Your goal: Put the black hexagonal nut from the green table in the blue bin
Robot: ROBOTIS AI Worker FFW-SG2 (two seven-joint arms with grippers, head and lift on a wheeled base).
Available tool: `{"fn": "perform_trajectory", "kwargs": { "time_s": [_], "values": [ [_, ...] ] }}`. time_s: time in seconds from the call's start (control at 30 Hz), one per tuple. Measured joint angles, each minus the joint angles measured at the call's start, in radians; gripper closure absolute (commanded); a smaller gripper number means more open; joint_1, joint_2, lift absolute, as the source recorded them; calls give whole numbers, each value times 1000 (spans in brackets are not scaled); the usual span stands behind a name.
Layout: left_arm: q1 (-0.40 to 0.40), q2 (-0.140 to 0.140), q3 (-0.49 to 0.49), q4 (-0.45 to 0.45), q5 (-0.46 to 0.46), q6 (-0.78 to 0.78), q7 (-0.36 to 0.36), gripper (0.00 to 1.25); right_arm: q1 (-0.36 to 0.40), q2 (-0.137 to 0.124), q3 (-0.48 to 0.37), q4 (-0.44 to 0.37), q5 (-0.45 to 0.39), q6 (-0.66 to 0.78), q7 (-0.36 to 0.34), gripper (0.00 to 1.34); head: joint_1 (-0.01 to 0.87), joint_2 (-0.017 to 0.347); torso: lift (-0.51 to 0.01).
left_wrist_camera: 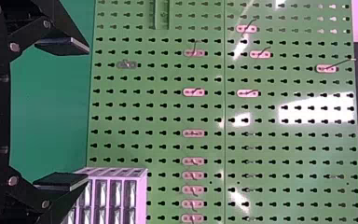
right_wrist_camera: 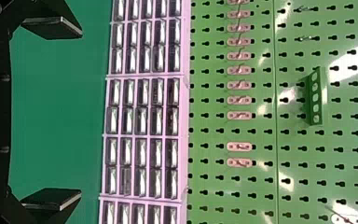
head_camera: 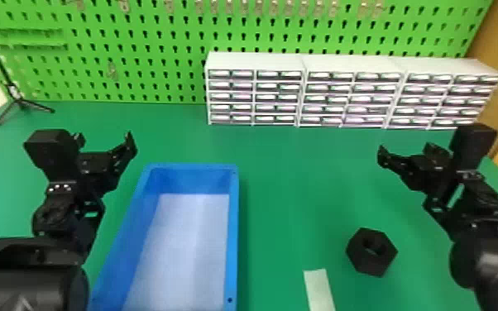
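Black nut: the black hexagonal nut (head_camera: pixel 368 264) lies on the green tabletop (head_camera: pixel 293 186), to the right of the bin and well apart from it. Its hole shows from above.
Blue bin: the blue bin (head_camera: pixel 233 231) stands on the tabletop, left of the middle, with a pale lining (head_camera: pixel 190 244) on its bottom. The far rim shows whole; the near end goes out of the head view at the bottom edge.
Left hand: the left hand (head_camera: pixel 104 139) is above the tabletop, to the left of the bin's far end. Its two fingers are spread widely, as the left wrist view also shows.
Right hand: the right hand (head_camera: pixel 405 149) is above the tabletop, farther from the robot than the nut and somewhat to its right. Its fingers are also spread widely.
Room for moving: a broad band of green surface lies between the bin's right wall and the nut; another one reaches from the nut to the drawer cabinets (head_camera: pixel 256 62) at the back. Between the nut and the right forearm the band is narrower.
Pale strip: a pale strip (head_camera: pixel 319 289) lies near the nut, on its left and closer to the robot.
Tabletop edges: the far edge is along the green pegboard (head_camera: pixel 144 92); a small black tripod (head_camera: pixel 20 101) stands at the far left corner. The right edge passes behind the right arm.
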Motion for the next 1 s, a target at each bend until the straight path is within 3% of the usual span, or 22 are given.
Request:
{"fn": "perform_trajectory", "kwargs": {
  "time_s": [1.0],
  "values": [
    [5,-1,15,0,-2,22,0,300,0,3,0,-1,0,0,0,104,683,28,-96]
  ]
}}
